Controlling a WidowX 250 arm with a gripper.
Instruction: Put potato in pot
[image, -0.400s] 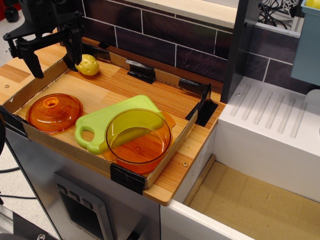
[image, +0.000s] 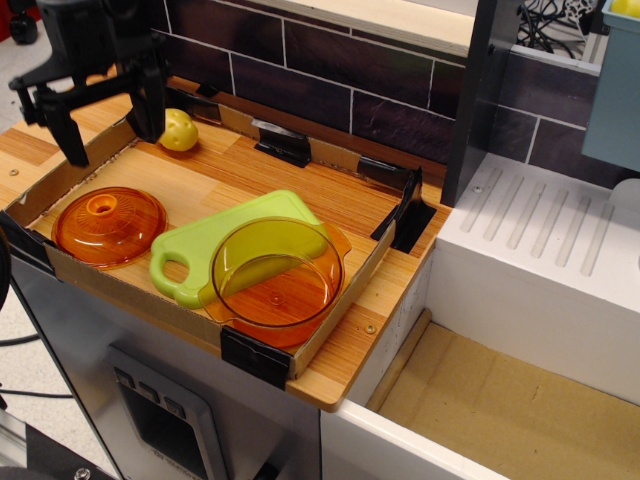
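The pale-yellow potato (image: 180, 130) lies on the wooden tray floor at the back left. The amber-orange pot (image: 278, 273) sits upright at the tray's front, partly on the light-green cutting board (image: 225, 240). My black gripper (image: 110, 128) hangs at the back left, open and empty, fingers wide apart. Its right finger (image: 150, 105) stands just left of the potato, close to it; its left finger (image: 68, 130) is over the tray's left edge. The potato is not between the fingers.
An orange domed lid with a knob (image: 108, 224) lies at the tray's front left. Low cardboard walls (image: 90, 160) with black corner clips ring the tray. A white ribbed drainer (image: 550, 230) stands at the right, beyond a dark post (image: 480, 100).
The gripper has hardly moved; the potato, pot, lid and board have not moved.
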